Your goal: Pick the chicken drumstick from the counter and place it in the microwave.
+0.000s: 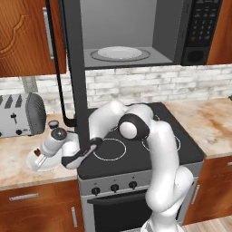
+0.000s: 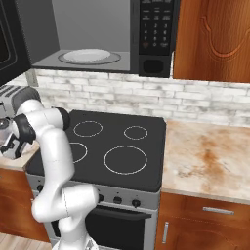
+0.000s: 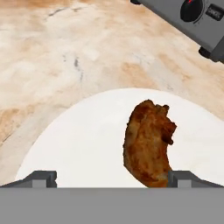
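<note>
- The small reddish-brown cooked chicken drumstick (image 3: 148, 144) lies on a round white plate (image 3: 87, 148), right of the plate's middle in the hand view.
- The white plate rests on the beige, tan-speckled stone counter (image 3: 65, 52), left of the black stovetop (image 1: 136, 149) with white ring burners.
- The white arm's two-finger gripper (image 3: 111, 178) hangs low over the plate with its jaws spread wide; the left tip sits over bare plate, the right tip just beside the drumstick's lower end, and nothing is held between them.
- In the left base view the hand (image 1: 56, 145) reaches down to the plate (image 1: 34, 161) in front of the silver toaster (image 1: 20, 115).
- The large dark grey microwave (image 1: 131, 31) hangs above the stove with its door (image 1: 72, 63) swung open, showing the pale grey interior and round glass turntable (image 1: 120, 53).
</note>
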Robot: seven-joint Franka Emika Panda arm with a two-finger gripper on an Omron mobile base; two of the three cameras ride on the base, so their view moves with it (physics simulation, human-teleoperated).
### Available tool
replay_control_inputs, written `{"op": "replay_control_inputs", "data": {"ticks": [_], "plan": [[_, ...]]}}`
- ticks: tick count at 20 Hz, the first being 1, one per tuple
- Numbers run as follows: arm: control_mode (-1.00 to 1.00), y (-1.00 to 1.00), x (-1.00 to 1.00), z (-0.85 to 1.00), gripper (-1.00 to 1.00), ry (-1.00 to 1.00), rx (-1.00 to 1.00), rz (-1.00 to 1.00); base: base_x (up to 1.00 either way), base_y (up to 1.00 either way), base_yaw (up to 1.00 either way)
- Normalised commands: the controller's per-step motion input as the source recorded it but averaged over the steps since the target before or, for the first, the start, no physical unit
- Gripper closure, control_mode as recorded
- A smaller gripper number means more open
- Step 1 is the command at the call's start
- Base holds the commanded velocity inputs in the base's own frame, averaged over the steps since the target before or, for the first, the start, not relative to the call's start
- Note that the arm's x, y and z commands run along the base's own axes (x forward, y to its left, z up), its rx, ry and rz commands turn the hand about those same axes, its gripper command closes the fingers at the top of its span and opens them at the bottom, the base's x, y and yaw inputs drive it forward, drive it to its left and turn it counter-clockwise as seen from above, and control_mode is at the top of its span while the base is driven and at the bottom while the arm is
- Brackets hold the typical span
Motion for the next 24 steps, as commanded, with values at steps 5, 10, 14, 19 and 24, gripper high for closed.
{"op": "replay_control_inputs", "data": {"ticks": [5, 10, 14, 19, 24], "plan": [[-1.0, 0.0, 0.42, 0.46, -1.0, 0.0, 0.0, -0.01, 0.0, 0.0, 0.0], [-1.0, 0.07, 0.45, 0.08, -1.0, 0.0, 0.0, 0.0, 0.0, 0.0, 0.0], [-1.0, 0.18, 0.42, -0.07, -1.0, 0.06, 0.0, -0.02, 0.0, 0.0, 0.0], [-1.0, 0.13, 0.01, -0.32, -1.0, 0.12, -0.01, -0.05, 0.0, 0.0, 0.0], [-1.0, 0.08, -0.17, -0.32, -1.0, 0.12, 0.0, -0.07, 0.0, 0.0, 0.0]]}}
